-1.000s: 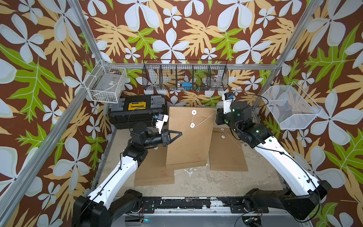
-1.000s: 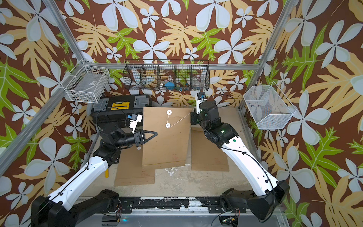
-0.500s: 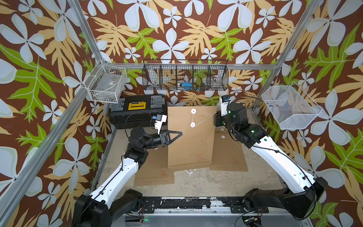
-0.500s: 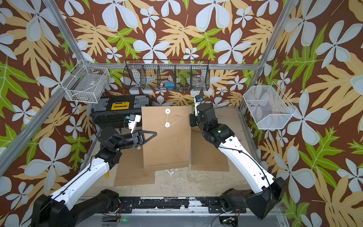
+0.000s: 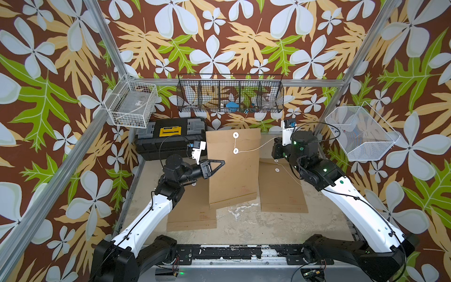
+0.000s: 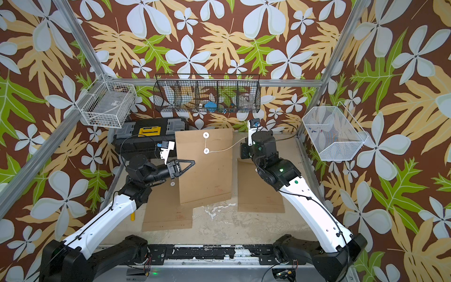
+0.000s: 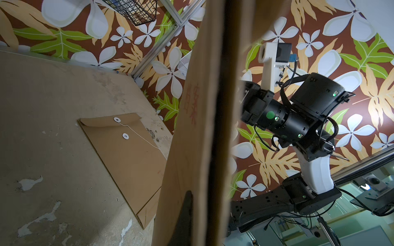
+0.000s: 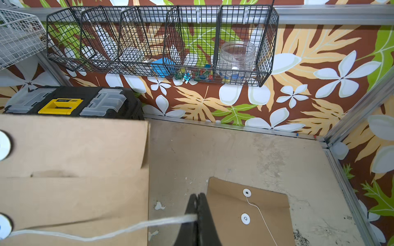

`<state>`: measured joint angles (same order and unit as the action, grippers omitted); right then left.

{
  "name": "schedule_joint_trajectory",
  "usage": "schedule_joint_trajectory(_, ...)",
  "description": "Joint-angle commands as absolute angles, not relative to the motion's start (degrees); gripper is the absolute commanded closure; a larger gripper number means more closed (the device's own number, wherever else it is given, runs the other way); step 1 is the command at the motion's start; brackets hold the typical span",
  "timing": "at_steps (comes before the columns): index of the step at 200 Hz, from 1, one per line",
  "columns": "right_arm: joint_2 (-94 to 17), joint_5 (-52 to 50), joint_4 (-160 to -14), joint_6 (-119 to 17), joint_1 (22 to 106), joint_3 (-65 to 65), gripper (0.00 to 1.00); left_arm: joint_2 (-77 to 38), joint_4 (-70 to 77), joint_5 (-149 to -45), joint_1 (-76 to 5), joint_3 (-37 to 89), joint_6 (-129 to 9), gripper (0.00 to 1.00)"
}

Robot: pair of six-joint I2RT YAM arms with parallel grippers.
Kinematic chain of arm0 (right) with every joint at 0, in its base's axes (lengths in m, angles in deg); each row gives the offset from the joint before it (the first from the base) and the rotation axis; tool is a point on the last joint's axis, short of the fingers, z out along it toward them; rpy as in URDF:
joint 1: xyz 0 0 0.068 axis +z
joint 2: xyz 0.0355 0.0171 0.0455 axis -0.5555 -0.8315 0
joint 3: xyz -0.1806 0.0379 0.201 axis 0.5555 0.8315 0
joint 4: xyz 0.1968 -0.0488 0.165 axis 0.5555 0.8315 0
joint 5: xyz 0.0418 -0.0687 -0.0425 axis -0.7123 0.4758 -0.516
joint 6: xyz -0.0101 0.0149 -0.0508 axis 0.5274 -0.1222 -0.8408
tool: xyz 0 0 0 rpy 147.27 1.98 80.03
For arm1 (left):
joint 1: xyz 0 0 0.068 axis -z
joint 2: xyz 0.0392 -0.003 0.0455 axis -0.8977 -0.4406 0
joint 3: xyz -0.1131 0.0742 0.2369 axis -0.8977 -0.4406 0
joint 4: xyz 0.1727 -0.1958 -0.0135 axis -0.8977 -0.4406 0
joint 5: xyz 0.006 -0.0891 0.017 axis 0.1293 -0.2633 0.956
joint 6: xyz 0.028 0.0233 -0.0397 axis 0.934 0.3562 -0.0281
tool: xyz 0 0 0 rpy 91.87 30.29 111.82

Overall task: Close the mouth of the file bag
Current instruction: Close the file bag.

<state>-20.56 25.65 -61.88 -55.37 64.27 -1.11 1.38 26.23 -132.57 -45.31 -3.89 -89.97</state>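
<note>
Holding the file bag (image 5: 231, 175) raised over the table's middle, the left gripper (image 5: 223, 162) is clamped on the bag's 9 o'clock edge. Off at 3 o'clock, the right gripper (image 8: 199, 204) pinches the string (image 8: 149, 223) tight. The flap looks folded down and the string reaches the lower button (image 5: 235, 151). Winding it around the upper button (image 5: 235, 134) seems left to do. I count three bags: this one, a second bag (image 5: 192, 212) lying at 7 o'clock, and a third bag (image 5: 280, 193) at 4 o'clock.
</note>
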Motion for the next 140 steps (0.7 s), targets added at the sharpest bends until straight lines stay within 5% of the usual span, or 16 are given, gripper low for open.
schedule_joint_trajectory(1, -20.2, 23.4, -61.3, -53.4, 63.4, 1.4, 1.0, 1.4, 30.5, -132.4, -45.2, -3.8, -92.0, 1.0)
schedule_joint_trajectory(63, -22.5, 18.2, -61.5, -51.5, 55.8, 1.7, 1.0, 2.2, 33.3, -138.2, -45.2, -5.1, -94.1, 1.0)
schedule_joint_trajectory(140, -20.3, 20.0, -59.1, -52.7, 56.6, -2.7, 1.0, 1.0, 27.8, -136.8, -45.2, -4.4, -90.4, 1.0)
